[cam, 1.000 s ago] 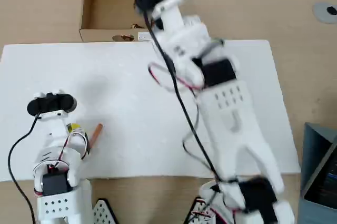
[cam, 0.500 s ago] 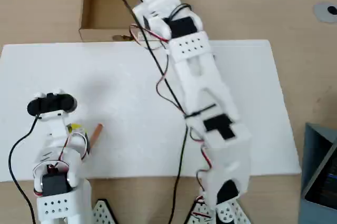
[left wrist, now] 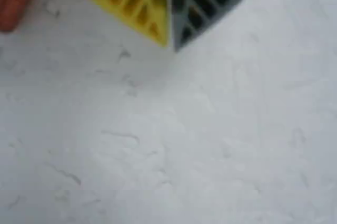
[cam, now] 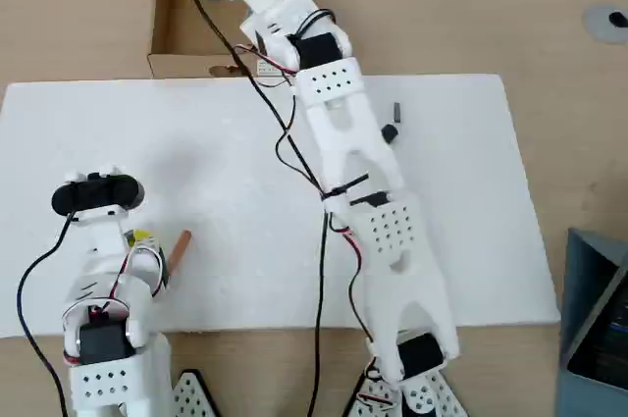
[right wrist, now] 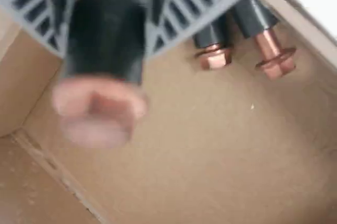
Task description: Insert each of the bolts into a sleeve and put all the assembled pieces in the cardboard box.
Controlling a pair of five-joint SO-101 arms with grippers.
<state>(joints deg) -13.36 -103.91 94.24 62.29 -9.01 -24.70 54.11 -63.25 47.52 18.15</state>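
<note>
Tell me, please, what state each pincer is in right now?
Left pincer: closed, empty.
Right pincer: closed on a sleeved bolt over the cardboard box.

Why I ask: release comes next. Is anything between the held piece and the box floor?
Nothing visible. The assembled piece in the right gripper hangs over bare cardboard box floor; two finished pieces lie aside by a wall.

assembled pieces (right wrist: 266,39): two in cardboard box (right wrist: 210,155), one gripped above | bolt (cam: 179,248): loose
</note>
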